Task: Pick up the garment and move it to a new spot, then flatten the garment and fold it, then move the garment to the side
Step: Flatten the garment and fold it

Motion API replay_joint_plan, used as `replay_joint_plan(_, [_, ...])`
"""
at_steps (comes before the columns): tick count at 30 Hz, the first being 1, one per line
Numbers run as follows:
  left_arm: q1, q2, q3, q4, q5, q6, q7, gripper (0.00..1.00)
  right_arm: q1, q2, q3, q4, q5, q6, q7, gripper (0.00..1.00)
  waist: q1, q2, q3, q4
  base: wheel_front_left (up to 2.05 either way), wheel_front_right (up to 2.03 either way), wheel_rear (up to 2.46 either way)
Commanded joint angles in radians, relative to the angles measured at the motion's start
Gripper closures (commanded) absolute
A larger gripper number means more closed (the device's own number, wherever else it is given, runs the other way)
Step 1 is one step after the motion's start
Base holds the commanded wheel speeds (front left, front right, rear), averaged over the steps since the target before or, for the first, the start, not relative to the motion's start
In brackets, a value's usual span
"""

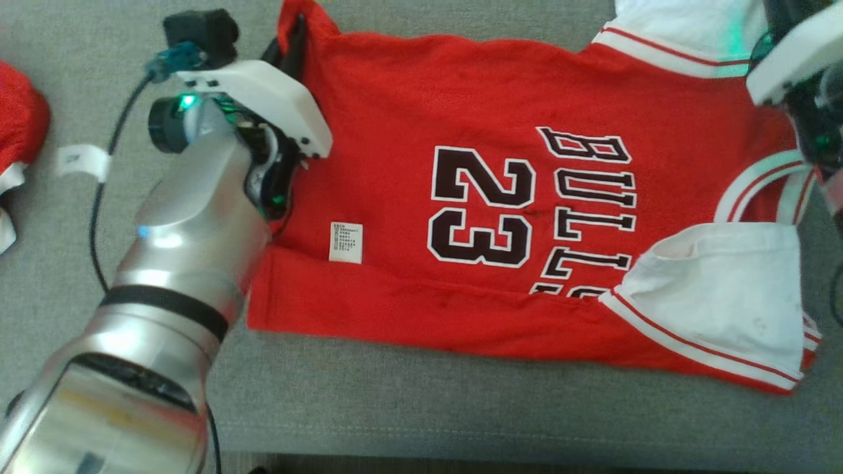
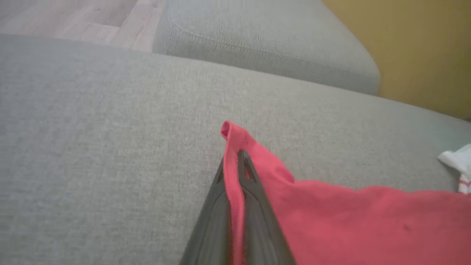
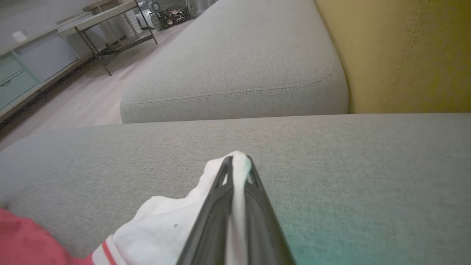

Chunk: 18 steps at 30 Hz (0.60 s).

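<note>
The garment (image 1: pixel 461 217) is bright red with white striped trim, a dark "23" and "BULLS" lettering. It lies spread on the grey cushion (image 1: pixel 395 408), with white lining folded over at the right (image 1: pixel 718 289). My left gripper (image 1: pixel 295 36) is at the garment's far left corner. In the left wrist view that gripper (image 2: pixel 235 156) is shut on a fold of red cloth (image 2: pixel 368 224). My right gripper (image 3: pixel 239 162) is shut on a white edge of the garment (image 3: pixel 165 221) at its far right corner. The right wrist (image 1: pixel 793 59) shows at the head view's upper right.
Another red and white cloth (image 1: pixel 16 131) lies at the left edge, with a white label (image 1: pixel 82 161) and a black cable (image 1: pixel 99 217) beside it. A second grey cushion (image 3: pixel 239 66) and a yellow backrest (image 3: pixel 404 55) lie beyond. The cushion's front edge (image 1: pixel 461 454) is near.
</note>
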Motion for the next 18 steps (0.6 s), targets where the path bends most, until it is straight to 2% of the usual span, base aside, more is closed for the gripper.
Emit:
replay_joint_plan(1, [-0.008, 0.057, 0.045, -0.055, 0.012, 0.008, -0.012, 1.0, 0.052, -0.031, 0.017, -0.056, 0.025, -0.001, -0.025, 1.0, -0.0001, 0.0, -0.01, -0.009, 0.0, 0.0, 0.0])
replay_joint_plan(10, [0.175, 0.135, 0.168, -0.283, 0.081, 0.045, -0.012, 1.0, 0.198, -0.121, 0.054, -0.281, 0.113, -0.001, -0.11, 1.0, -0.0001, 0.0, -0.059, -0.046, 0.0, 0.0, 0.0])
replay_joint_plan(18, [0.336, 0.179, 0.225, -0.436, 0.101, 0.071, -0.012, 1.0, 0.37, -0.163, 0.017, -0.477, 0.17, -0.001, -0.157, 1.0, -0.0001, 0.0, -0.11, -0.076, 0.0, 0.0, 0.0])
